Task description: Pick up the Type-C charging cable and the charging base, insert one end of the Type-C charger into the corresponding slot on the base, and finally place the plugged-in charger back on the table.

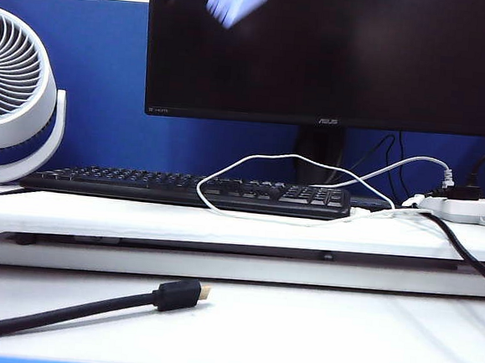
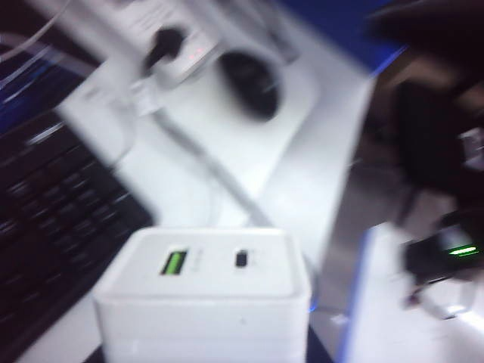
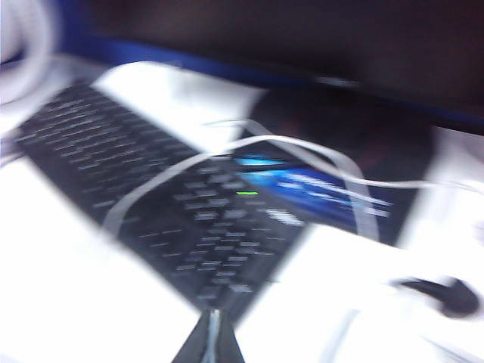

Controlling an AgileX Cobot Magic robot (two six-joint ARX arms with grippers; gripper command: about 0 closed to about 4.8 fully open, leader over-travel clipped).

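Type-C charging cable [image 1: 253, 159], thin and plain white, lies in a loose loop over the black keyboard [image 1: 183, 188] on the raised shelf board of the desk [image 1: 122, 218], toward its right end. In the blurred left wrist view, the charging base [image 2: 203, 291], a white boxy block, shows a green port [image 2: 175, 262] and a small dark slot [image 2: 242, 258]; the left gripper's jaws are closed on it. The right gripper [image 3: 209, 340] hangs above the keyboard, fingers pressed together, holding nothing I can see.
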